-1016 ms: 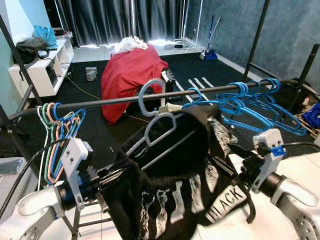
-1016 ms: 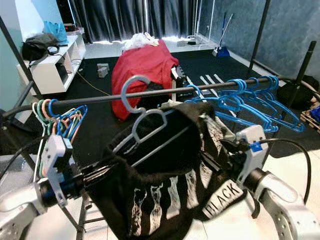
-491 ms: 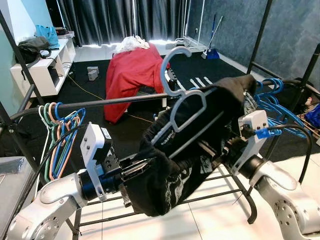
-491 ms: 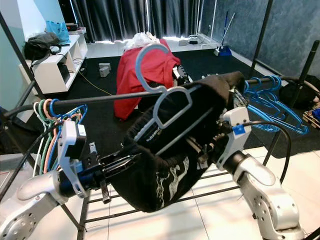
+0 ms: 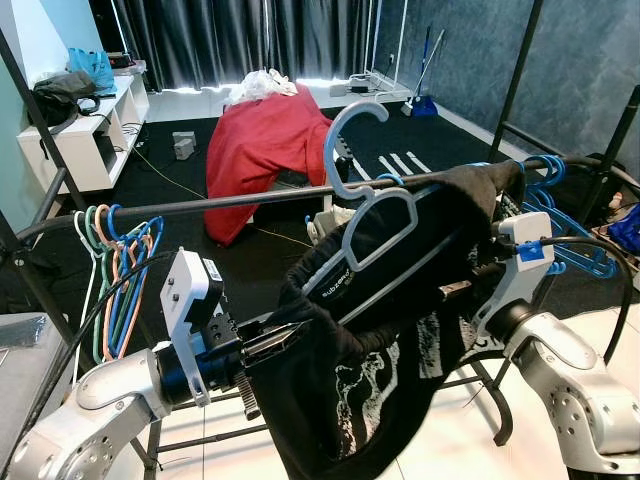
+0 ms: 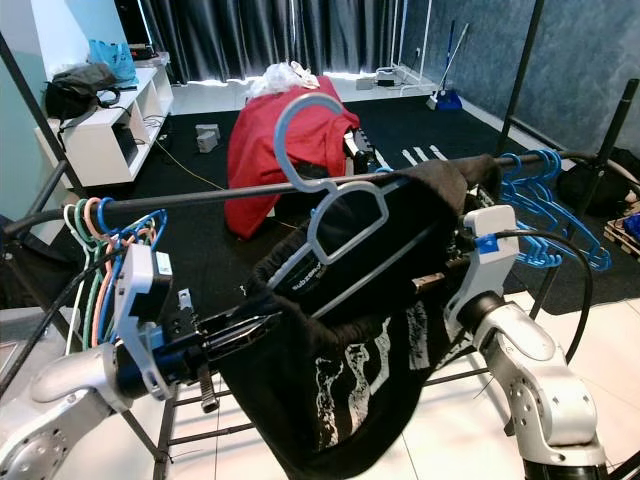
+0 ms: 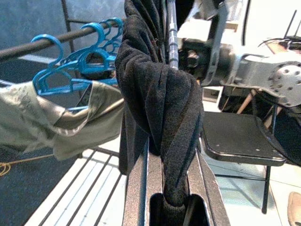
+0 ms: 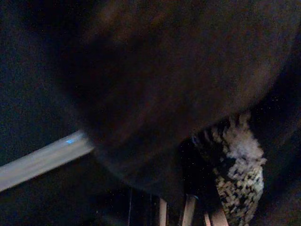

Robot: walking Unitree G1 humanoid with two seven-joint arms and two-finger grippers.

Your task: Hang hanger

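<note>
Light-blue hanger [image 5: 375, 215] bearing black T-shirt [image 5: 400, 330], centre frame, hook raised above clothes rail [image 5: 200, 206]. Left gripper [image 5: 285, 335], lower left, fingers clamped on shirt fabric. Right gripper [image 5: 460, 290], right, finger state indeterminable behind cloth. Blue hangers [image 5: 560, 215] far right.

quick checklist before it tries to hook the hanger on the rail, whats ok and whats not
1. Left gripper clamped on the black shirt: ok.
2. Right gripper's hold on the shirt: cannot tell, cloth hides the fingers.
3. Hanger hook over the rail: not ok, it sticks up above the rail, hooked on nothing.
4. Free rail space between the pastel hangers and the blue hangers: ok.
5. Hanger level: not ok, it tilts down toward the left gripper.
</note>
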